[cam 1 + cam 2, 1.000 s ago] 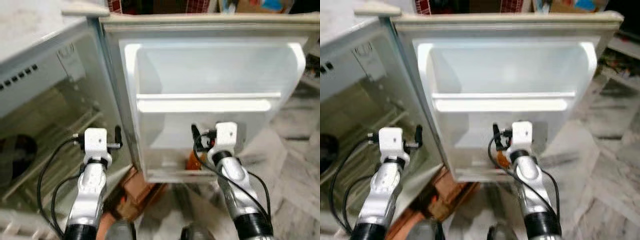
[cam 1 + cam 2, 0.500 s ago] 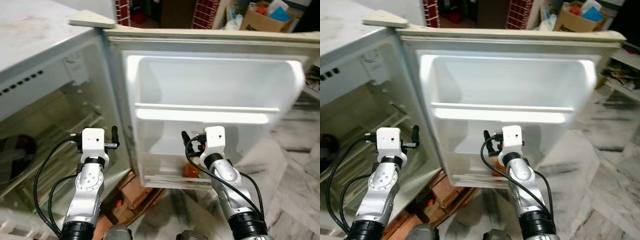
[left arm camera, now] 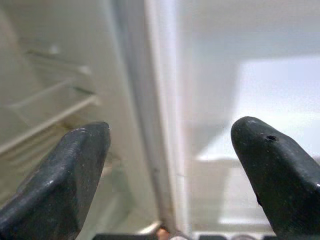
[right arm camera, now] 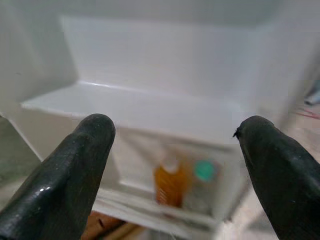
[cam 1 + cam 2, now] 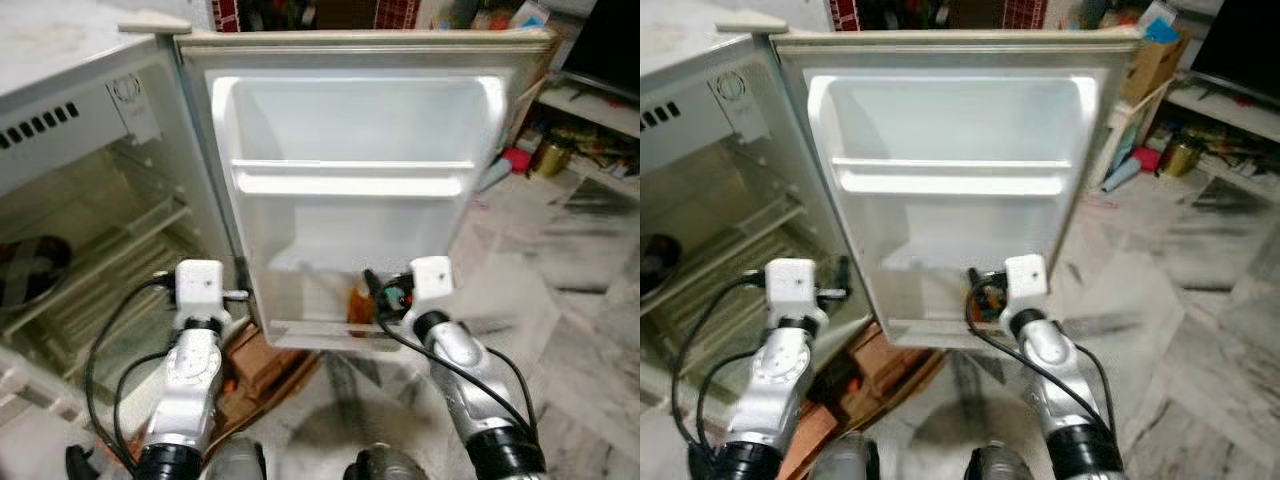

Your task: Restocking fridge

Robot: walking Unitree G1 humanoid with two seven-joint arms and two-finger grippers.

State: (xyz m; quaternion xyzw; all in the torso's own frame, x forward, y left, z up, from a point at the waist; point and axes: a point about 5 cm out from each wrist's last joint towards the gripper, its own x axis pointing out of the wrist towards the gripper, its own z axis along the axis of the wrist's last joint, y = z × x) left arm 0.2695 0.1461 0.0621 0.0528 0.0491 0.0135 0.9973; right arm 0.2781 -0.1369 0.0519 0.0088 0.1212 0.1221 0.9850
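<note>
One fridge [image 5: 70, 150] stands with its door [image 5: 350, 130] swung wide. The door's bottom shelf [image 4: 165, 210] holds two things: an orange bottle [image 4: 170, 186] and a blurred item with a green cap [image 4: 203, 171], the second seen from the right wrist. The left gripper [image 3: 170, 165] faces the door's hinge edge, fingers apart. The right gripper [image 4: 175, 165] points at the bottle, fingers spread, holding nothing.

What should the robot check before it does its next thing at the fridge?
1. Fridge door open: ok.
2. Right gripper open and holding nothing: ok.
3. Left gripper open and holding nothing: ok.
4. Orange bottle standing upright in the bottom door shelf: ok.
5. Something in a gripper to restock: not ok.
6. Room left beside the green-capped bottle: cannot tell.
</note>
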